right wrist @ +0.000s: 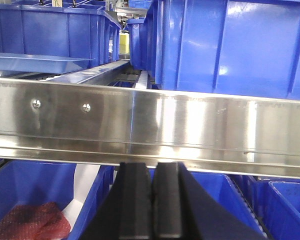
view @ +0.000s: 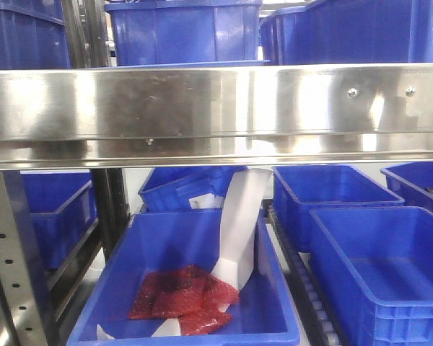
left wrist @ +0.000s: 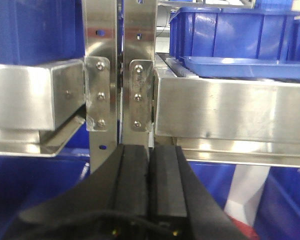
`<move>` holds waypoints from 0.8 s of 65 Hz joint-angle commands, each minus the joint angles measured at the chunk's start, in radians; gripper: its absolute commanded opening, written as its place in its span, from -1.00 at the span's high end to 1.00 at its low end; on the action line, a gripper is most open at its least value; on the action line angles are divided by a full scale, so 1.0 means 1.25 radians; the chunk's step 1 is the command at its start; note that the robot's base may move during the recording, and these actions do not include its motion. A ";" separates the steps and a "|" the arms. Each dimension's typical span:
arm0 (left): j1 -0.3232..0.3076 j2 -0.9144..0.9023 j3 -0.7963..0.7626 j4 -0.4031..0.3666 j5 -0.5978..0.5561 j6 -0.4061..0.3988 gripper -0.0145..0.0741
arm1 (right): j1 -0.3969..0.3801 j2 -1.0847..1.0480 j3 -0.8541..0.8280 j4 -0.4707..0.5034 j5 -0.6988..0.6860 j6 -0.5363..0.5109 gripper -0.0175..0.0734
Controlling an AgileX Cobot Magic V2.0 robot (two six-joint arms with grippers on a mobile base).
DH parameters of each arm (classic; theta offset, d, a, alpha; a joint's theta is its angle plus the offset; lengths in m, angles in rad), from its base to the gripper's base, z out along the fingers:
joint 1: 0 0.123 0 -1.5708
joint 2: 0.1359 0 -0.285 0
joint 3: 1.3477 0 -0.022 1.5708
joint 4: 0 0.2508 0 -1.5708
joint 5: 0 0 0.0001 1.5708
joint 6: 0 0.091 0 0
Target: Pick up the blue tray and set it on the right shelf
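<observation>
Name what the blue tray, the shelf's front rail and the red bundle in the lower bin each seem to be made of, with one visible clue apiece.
Blue tray: likely moulded plastic, glossy; soft highlights, rolled rim.
Front rail: brushed steel by its look; streaky mirror-like reflections, screw heads.
Red bundle: possibly plastic netting or bubble wrap; translucent and textured, too blurred to tell.

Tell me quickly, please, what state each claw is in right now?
Left claw: closed, holding nothing.
Right claw: closed, holding nothing.

You see the right shelf [view: 202,108] in shiny brushed steel, the blue tray [right wrist: 37,62] and storage bins [view: 375,267] in glossy plastic.
</observation>
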 commanded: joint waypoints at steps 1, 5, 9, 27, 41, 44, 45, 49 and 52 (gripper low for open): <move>0.002 -0.010 0.022 0.018 -0.060 -0.036 0.78 | -0.004 -0.016 -0.018 -0.001 -0.070 -0.004 0.52; 0.002 -0.010 0.022 0.018 -0.060 -0.036 0.78 | -0.004 -0.016 -0.018 -0.001 -0.070 -0.004 0.52; 0.002 -0.010 0.022 0.018 -0.063 -0.036 0.78 | -0.004 -0.016 -0.018 -0.001 -0.070 -0.004 0.52; 0.002 -0.010 0.022 0.018 -0.066 -0.036 0.78 | -0.004 -0.016 -0.018 -0.001 -0.070 -0.004 0.52; 0.002 -0.010 0.022 0.018 -0.066 -0.036 0.78 | -0.004 -0.016 -0.018 -0.001 -0.070 -0.004 0.52; 0.002 -0.010 0.022 0.018 -0.066 -0.036 0.78 | -0.004 -0.016 -0.018 -0.001 -0.070 -0.004 0.52; 0.002 -0.010 0.022 0.018 -0.066 -0.036 0.78 | -0.004 -0.016 -0.018 -0.001 -0.070 -0.004 0.52; 0.002 -0.010 0.022 0.018 -0.066 -0.036 0.78 | -0.004 -0.016 -0.018 -0.001 -0.070 -0.004 0.52; 0.002 -0.010 0.022 0.018 -0.066 -0.036 0.78 | -0.004 -0.016 -0.018 -0.001 -0.070 -0.004 0.52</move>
